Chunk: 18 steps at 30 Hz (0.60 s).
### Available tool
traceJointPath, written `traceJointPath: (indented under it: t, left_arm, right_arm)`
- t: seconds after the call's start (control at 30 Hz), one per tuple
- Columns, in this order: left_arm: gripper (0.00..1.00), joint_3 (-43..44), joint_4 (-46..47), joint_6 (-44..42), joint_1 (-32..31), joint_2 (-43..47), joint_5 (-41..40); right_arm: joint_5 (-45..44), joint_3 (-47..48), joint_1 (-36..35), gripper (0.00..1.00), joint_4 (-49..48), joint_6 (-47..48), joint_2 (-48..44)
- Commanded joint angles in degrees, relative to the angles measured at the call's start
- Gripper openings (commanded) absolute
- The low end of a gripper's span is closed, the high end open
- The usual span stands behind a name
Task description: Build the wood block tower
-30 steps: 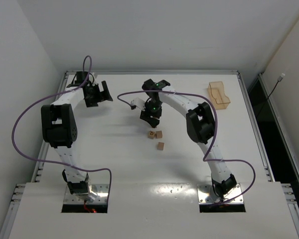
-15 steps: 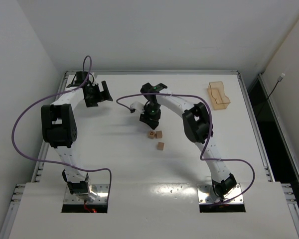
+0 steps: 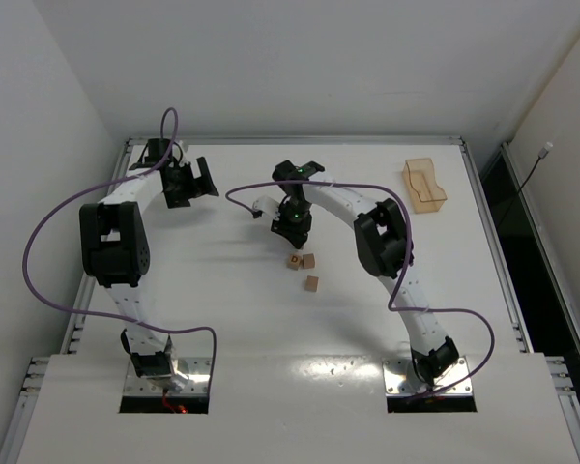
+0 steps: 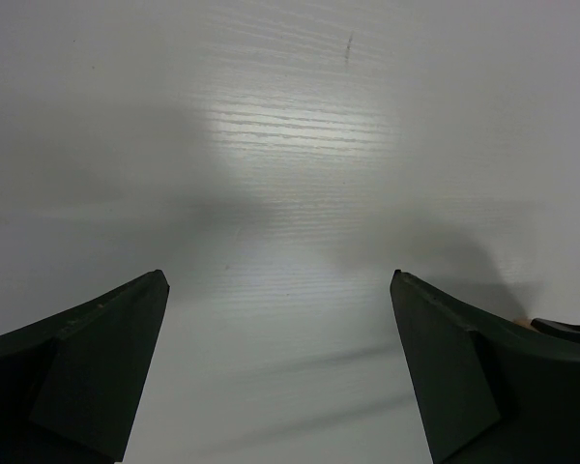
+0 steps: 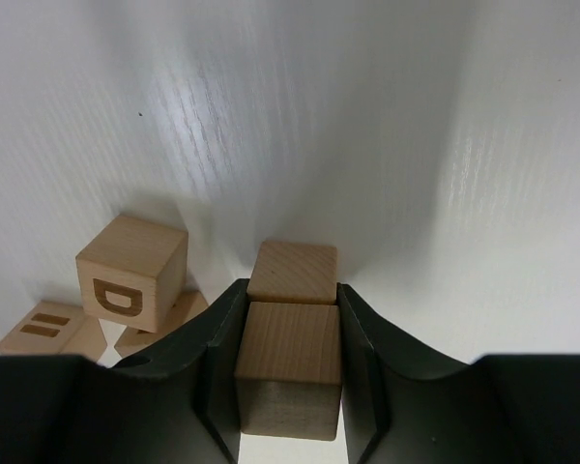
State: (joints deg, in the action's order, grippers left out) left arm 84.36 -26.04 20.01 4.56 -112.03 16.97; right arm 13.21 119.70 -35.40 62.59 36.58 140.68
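Note:
My right gripper point(image 5: 290, 287) is shut on a plain light-tan wood block point(image 5: 288, 348). A second plain tan face point(image 5: 292, 272) shows just past it at the fingertips; I cannot tell if that is a separate block. In the top view the right gripper point(image 3: 292, 230) hangs just behind three small wood blocks point(image 3: 295, 260) point(image 3: 308, 260) point(image 3: 311, 283) lying apart on the table. The right wrist view shows a cube marked D point(image 5: 132, 274) standing beside other cubes, one with two dark bars point(image 5: 46, 329). My left gripper point(image 3: 191, 182) is open and empty at the far left, over bare table point(image 4: 280, 290). No tower stands.
A translucent tan plastic tray point(image 3: 424, 184) stands at the far right of the white table. A purple cable point(image 3: 246, 193) loops from the right arm near the gripper. A metal rail point(image 3: 488, 232) borders the table's right edge.
My right gripper has moved down slightly and closed on its block. The left arm and the three loose blocks have not moved.

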Motion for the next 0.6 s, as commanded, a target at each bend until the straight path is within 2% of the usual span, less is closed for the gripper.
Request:
traceJointPath:
  t: [0.0, 0.03, 0.07, 0.1, 0.2, 0.27, 0.3, 0.33, 0.4, 0.57]
  left_arm:
    - [0.99, 0.90, 1.35, -0.06, 0.80, 0.67, 0.87]
    - [0.99, 0.90, 1.35, -0.06, 0.80, 0.67, 1.39]
    - [0.99, 0.90, 1.35, -0.06, 0.80, 0.67, 1.40]
    - [0.99, 0.90, 1.35, -0.06, 0.80, 0.67, 1.40]
    - [0.99, 0.90, 1.35, -0.06, 0.80, 0.67, 1.40]
    - [0.99, 0.90, 1.35, -0.06, 0.80, 0.67, 1.40]
    - [0.99, 0.90, 1.35, -0.06, 0.80, 1.28, 1.40]
    - [0.99, 0.90, 1.35, -0.06, 0.80, 1.29, 1.40]
    - [0.99, 0.19, 1.95, -0.06, 0.80, 2.07, 1.40]
    - [0.99, -3.67, 3.10, -0.06, 0.80, 6.11, 0.17]
  right_arm:
    - [-0.47, 0.45, -0.37, 0.16, -1.24, -0.19, 0.03]
    - [-0.47, 0.45, -0.37, 0.20, -1.24, -0.19, 0.03]
    - [-0.47, 0.45, -0.37, 0.37, -1.24, -0.19, 0.03]
    - [-0.47, -0.08, -0.37, 0.46, -1.24, -0.19, 0.03]
    - [-0.47, -0.08, -0.37, 0.59, -1.24, -0.19, -0.50]
    - [0.06, -0.08, -0.37, 0.61, -1.24, -0.19, -1.72]
    - [0.58, -0.08, -0.37, 0.75, -1.24, -0.19, -1.73]
    - [0.59, -0.08, -0.37, 0.82, -1.24, -0.19, -2.51]
    - [1.11, -0.61, -0.37, 0.86, -1.85, -0.89, -4.35]
    - [-0.37, -2.71, -0.37, 0.87, -6.50, -4.48, -12.17]
